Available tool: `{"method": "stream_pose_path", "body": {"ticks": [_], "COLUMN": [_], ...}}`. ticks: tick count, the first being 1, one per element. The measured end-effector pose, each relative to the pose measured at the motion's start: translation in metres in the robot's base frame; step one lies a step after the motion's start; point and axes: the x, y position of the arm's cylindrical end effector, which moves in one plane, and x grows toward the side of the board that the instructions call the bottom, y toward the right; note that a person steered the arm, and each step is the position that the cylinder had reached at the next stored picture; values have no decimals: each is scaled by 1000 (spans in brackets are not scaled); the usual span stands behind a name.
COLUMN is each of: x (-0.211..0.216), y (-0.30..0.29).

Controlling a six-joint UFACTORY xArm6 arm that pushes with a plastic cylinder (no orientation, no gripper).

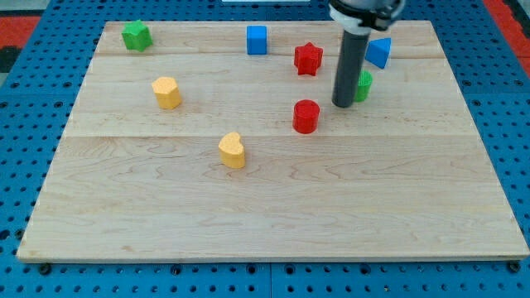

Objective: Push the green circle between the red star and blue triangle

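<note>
The green circle [363,85] sits at the view's upper right, partly hidden behind my dark rod. My tip [343,104] rests on the board just left of and touching or nearly touching the green circle. The red star [308,59] lies up and to the left of the tip. The blue triangle [379,52] lies just above the green circle, partly behind the rod's upper part. The green circle is below the gap between the red star and the blue triangle.
A red cylinder [305,116] stands just left of my tip. A blue cube [257,40] is at the top centre, a green star-like block [137,36] at the top left. Two yellow blocks [166,92] [233,151] lie left of centre. The wooden board [265,223] sits on blue pegboard.
</note>
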Motion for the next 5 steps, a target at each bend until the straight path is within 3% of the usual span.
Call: {"method": "stream_pose_path", "body": {"ticks": [1,2,3,4,5], "x": [-2,-49,-60,-21,-18], "y": [43,47,37,45,9]}}
